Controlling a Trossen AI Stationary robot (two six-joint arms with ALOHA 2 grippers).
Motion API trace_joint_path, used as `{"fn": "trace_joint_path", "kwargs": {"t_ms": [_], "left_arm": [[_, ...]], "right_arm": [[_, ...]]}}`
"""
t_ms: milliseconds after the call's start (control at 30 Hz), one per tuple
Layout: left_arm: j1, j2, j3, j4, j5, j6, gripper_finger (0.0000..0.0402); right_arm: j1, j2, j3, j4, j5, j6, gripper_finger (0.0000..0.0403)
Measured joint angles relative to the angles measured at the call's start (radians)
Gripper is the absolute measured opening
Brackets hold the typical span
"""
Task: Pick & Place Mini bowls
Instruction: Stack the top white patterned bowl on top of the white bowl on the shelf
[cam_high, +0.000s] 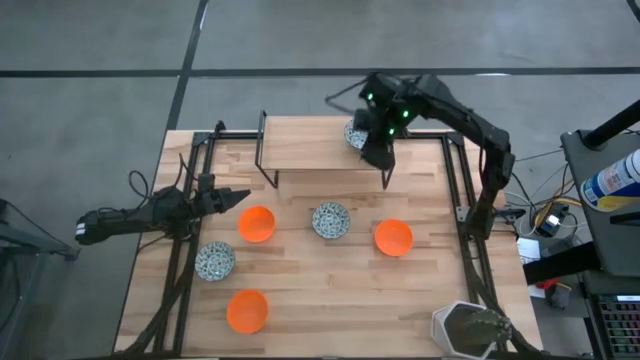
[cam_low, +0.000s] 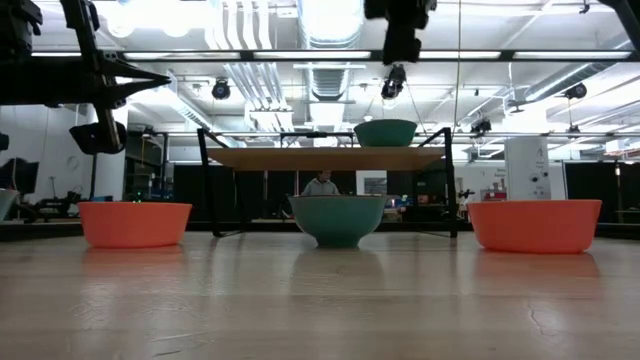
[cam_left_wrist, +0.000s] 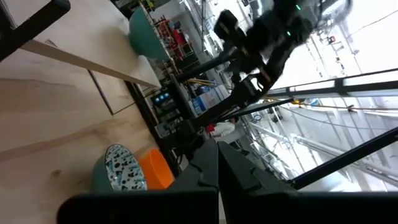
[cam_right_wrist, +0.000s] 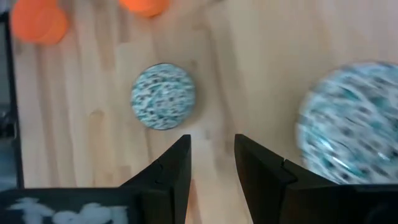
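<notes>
table: pale planked wood; orange bowl: smooth; shelf frame: dark metal

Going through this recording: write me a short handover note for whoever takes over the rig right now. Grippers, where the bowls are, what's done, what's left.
Left gripper: shut, empty, hovering at the table's left side.
Right gripper: fingers open, empty, above the raised shelf beside the speckled bowl on the shelf.
On the table: speckled bowl at centre, speckled bowl at left, orange bowl next to the left gripper, orange bowl at right, orange bowl at front left.
Done: one speckled bowl on the shelf.
Left: apparently the five on the table; the target arrangement isn't visible.
</notes>
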Motion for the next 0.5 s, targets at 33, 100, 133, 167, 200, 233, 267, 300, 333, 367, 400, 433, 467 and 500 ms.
{"fn": "trace_joint_path", "kwargs": {"t_ms": [33, 100, 133, 167, 200, 233, 267, 300, 333, 367, 400, 433, 467, 500], "left_arm": [[0.0, 0.0, 0.0, 0.0, 0.0, -0.007, 0.0], [0.0, 0.0, 0.0, 0.0, 0.0, -0.015, 0.0], [0.0, 0.0, 0.0, 0.0, 0.0, -0.015, 0.0], [0.0, 0.0, 0.0, 0.0, 0.0, -0.015, 0.0], [0.0, 0.0, 0.0, 0.0, 0.0, -0.016, 0.0], [0.0, 0.0, 0.0, 0.0, 0.0, -0.016, 0.0], [0.0, 0.0, 0.0, 0.0, 0.0, -0.016, 0.0], [0.0, 0.0, 0.0, 0.0, 0.0, -0.017, 0.0], [0.0, 0.0, 0.0, 0.0, 0.0, -0.017, 0.0], [0.0, 0.0, 0.0, 0.0, 0.0, -0.017, 0.0], [0.0, 0.0, 0.0, 0.0, 0.0, -0.017, 0.0], [0.0, 0.0, 0.0, 0.0, 0.0, -0.017, 0.0], [0.0, 0.0, 0.0, 0.0, 0.0, -0.017, 0.0], [0.0, 0.0, 0.0, 0.0, 0.0, -0.017, 0.0]], "right_arm": [[0.027, 0.001, -0.006, 0.008, 0.006, 0.0, 0.012], [0.072, 0.003, -0.022, 0.034, 0.008, 0.002, 0.0121], [0.094, 0.004, -0.034, 0.048, 0.008, 0.005, 0.0121], [0.116, 0.005, -0.049, 0.066, 0.008, 0.004, 0.0121], [0.136, 0.005, -0.067, 0.091, 0.01, 0.002, 0.0121], [0.157, 0.005, -0.084, 0.118, 0.01, 0.0, 0.0121], [0.174, 0.005, -0.1, 0.139, 0.011, -0.002, 0.0121], [0.192, 0.005, -0.116, 0.155, 0.014, -0.004, 0.0121], [0.209, 0.005, -0.134, 0.175, 0.014, -0.007, 0.0121], [0.227, 0.005, -0.156, 0.201, 0.015, -0.008, 0.0121], [0.244, 0.005, -0.179, 0.228, 0.015, -0.008, 0.0121], [0.261, 0.007, -0.201, 0.252, 0.015, -0.009, 0.0121], [0.277, 0.01, -0.221, 0.271, 0.015, -0.008, 0.0121], [0.293, 0.014, -0.242, 0.287, 0.017, -0.007, 0.012]]}}
